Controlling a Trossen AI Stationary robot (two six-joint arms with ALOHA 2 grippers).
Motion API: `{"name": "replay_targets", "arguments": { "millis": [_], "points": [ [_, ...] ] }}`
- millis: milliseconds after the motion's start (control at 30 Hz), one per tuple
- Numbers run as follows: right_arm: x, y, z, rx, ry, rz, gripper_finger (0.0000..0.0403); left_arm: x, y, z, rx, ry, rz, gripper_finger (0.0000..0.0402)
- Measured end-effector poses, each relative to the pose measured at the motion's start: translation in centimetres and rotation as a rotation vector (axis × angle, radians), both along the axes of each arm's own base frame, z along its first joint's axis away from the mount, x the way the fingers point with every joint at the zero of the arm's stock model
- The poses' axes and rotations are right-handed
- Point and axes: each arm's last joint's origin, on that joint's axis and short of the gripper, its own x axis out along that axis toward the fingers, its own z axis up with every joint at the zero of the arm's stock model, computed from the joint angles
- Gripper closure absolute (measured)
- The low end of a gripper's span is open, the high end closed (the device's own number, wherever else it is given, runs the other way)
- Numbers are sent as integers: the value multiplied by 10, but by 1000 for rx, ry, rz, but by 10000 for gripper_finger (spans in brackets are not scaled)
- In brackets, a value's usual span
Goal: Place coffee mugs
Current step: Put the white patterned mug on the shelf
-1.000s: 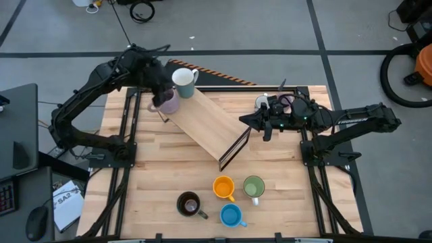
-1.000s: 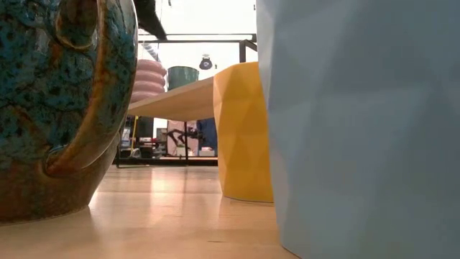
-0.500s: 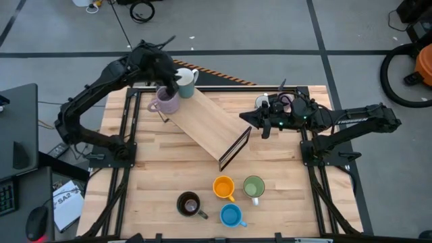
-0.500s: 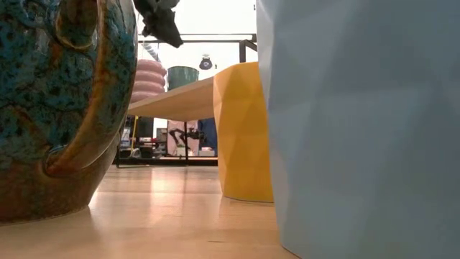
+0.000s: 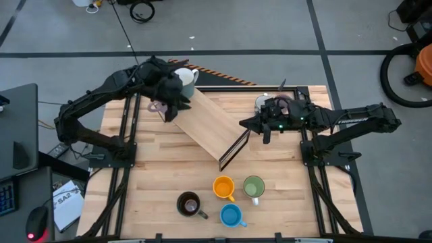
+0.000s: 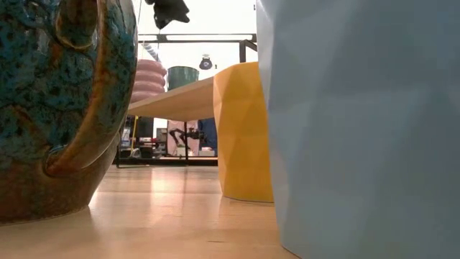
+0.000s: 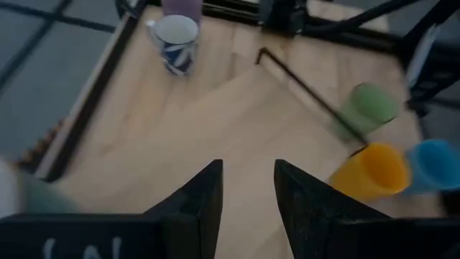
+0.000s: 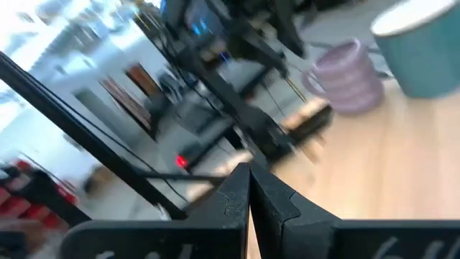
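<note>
Looking straight down at: a wooden desk [image 5: 162,162] with a slanted wooden shelf board [image 5: 206,125] lying across its middle, 2 dark arms reaching in from the sides.
Left gripper [image 5: 177,101]: over the far-left end of the shelf board, above the mugs there; in its wrist view the fingers [image 7: 203,198] stand slightly apart w/ nothing between them, touching nothing.
Right gripper [image 5: 244,122]: by the right end of the shelf board, near the desk's right side; in its wrist view the 2 fingers [image 8: 233,194] are pressed together, holding nothing.
Lilac mug [image 5: 158,106]: on the far-left end of the shelf board, mostly hidden under the left arm.
Teal mug [image 5: 187,76]: just beside the lilac one, at the far edge of that end, handle toward the right.
Mug by right arm [image 5: 261,102]: white w/ dark pattern, near the desk's far-right corner, partly hidden by the arm.
Near edge, middle: 4 mugs close together, upright – dark brown mug [image 5: 190,204], orange mug [image 5: 223,187], green mug [image 5: 254,187], blue mug [image 5: 231,215].
Low view: brown mug fills the left, orange in the middle, a pale mug wall on the right.
</note>
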Motion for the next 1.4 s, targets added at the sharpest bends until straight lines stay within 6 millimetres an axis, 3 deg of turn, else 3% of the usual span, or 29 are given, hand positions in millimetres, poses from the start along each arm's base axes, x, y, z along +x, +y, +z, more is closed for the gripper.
{"name": "replay_targets", "arguments": {
  "millis": [200, 333, 433, 633, 1067, 1400],
  "points": [
    [-12, -7, 19, -100, 217, -93, 386, 9, -24, 0, -170, 4, 42, 269],
    [-24, -25, 34, -126, 361, -188, 386, 14, -39, -1, -174, 21, 99, 269],
    [-30, -43, 33, -91, 495, -208, 386, 16, -48, -1, -194, 26, 135, 269],
    [-22, -68, 14, -70, 661, -132, 366, 20, -62, 0, -261, 21, 148, 269],
    [-6, -122, -43, -34, 1057, -73, 252, 23, -71, 2, -286, -1, 129, 269],
    [-3, -152, -74, -46, 1227, -28, 238, 13, -70, 8, -296, -17, 65, 269]
  ]
}}
